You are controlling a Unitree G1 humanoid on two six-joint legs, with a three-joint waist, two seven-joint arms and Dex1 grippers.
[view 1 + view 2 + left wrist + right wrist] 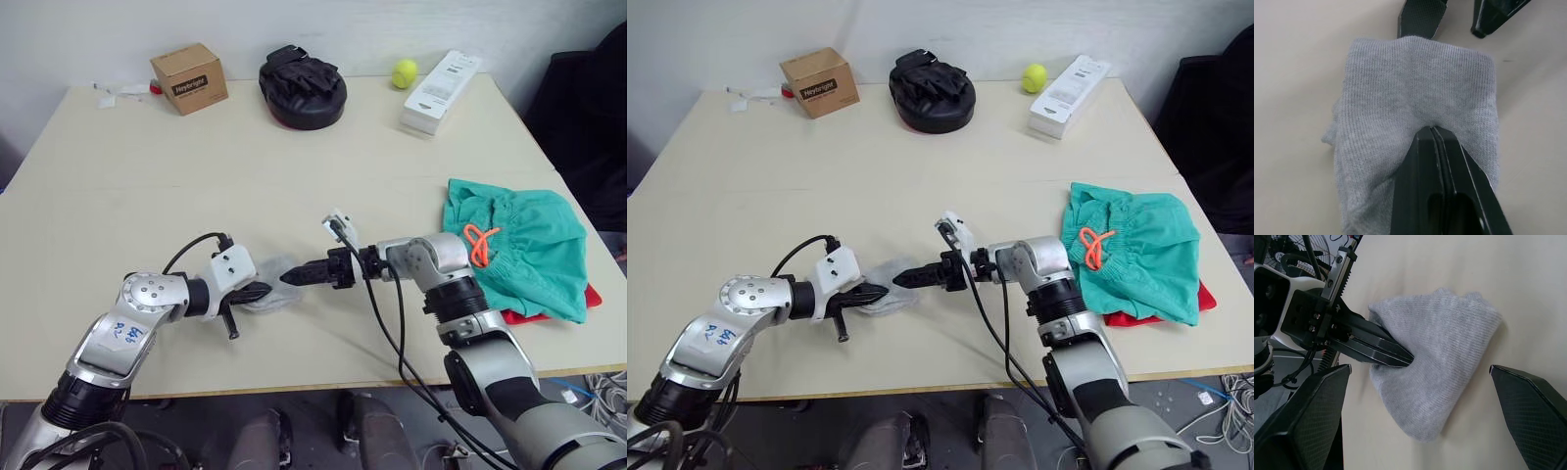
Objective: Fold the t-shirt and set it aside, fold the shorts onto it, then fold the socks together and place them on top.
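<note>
Socks (1440, 367) pinched by left end effector (884, 291); right end effector (901, 280) open.

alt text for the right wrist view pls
The left end effector, fingers shut, pinches the bunched grey socks on a beige table. The right end effector frames them with its fingers spread wide open.

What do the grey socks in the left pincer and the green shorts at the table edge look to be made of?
The light grey short socks: soft knit, probably cotton blend, matte; fine ribbed rows show. Left pincer is shut on them. The teal-green shorts: thin woven cloth, matte, creasing in soft folds; orange drawstring looks like braided cord.
</note>
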